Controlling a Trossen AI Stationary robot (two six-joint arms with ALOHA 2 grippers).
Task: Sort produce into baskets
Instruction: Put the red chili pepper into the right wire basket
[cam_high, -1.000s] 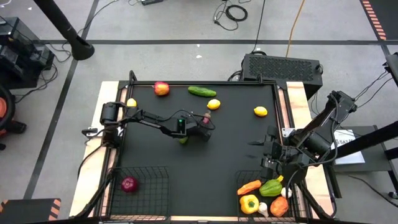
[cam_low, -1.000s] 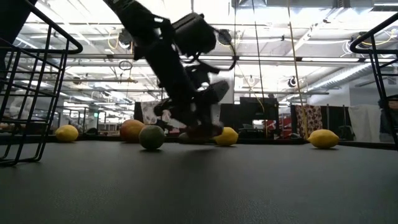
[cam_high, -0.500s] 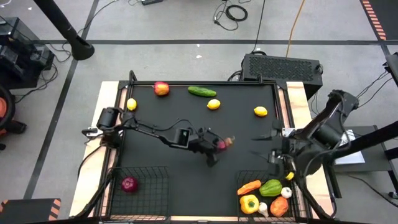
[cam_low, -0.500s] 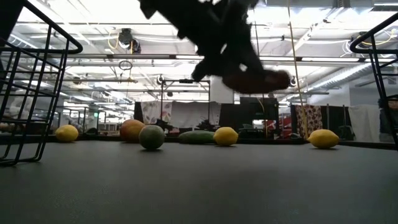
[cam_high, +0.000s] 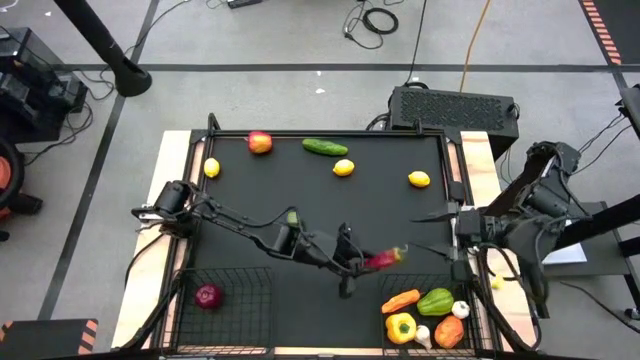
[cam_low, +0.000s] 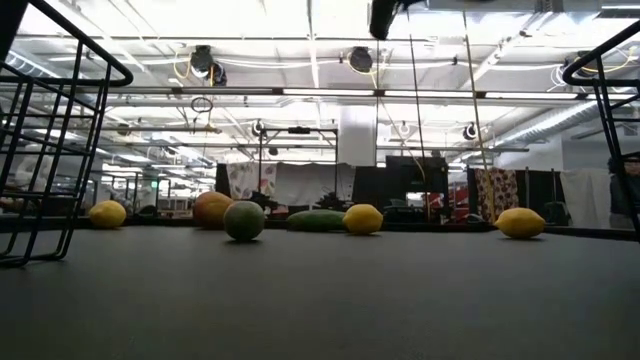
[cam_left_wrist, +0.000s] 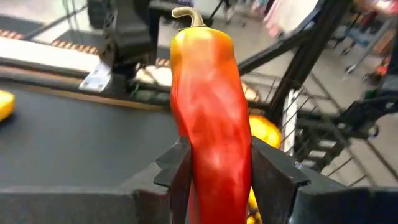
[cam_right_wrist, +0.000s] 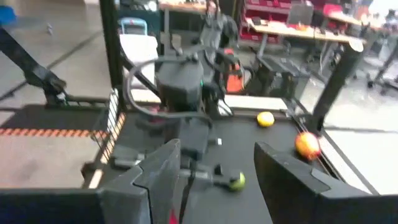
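Black tabletop (cam_high: 300, 190) bears lemons (cam_high: 343, 167), apple (cam_high: 260, 143), cucumber (cam_high: 325, 147); cabled grey floor (cam_high: 300, 40) around

- High view: straight down over the whole table (cam_high: 320, 200), both arms in frame.
- Low view: at tabletop height, level across the mat into the room.
- Wrist views: close, looking past each arm's own fingers.
- Shared (high and low): the lemons (cam_high: 343, 167) (cam_low: 363, 219).

Mat centre (cam_high: 330, 205) obstructed; left arm (cam_high: 250, 228) w/ chili (cam_high: 383, 259) blocks front, by right basket (cam_high: 383, 290).
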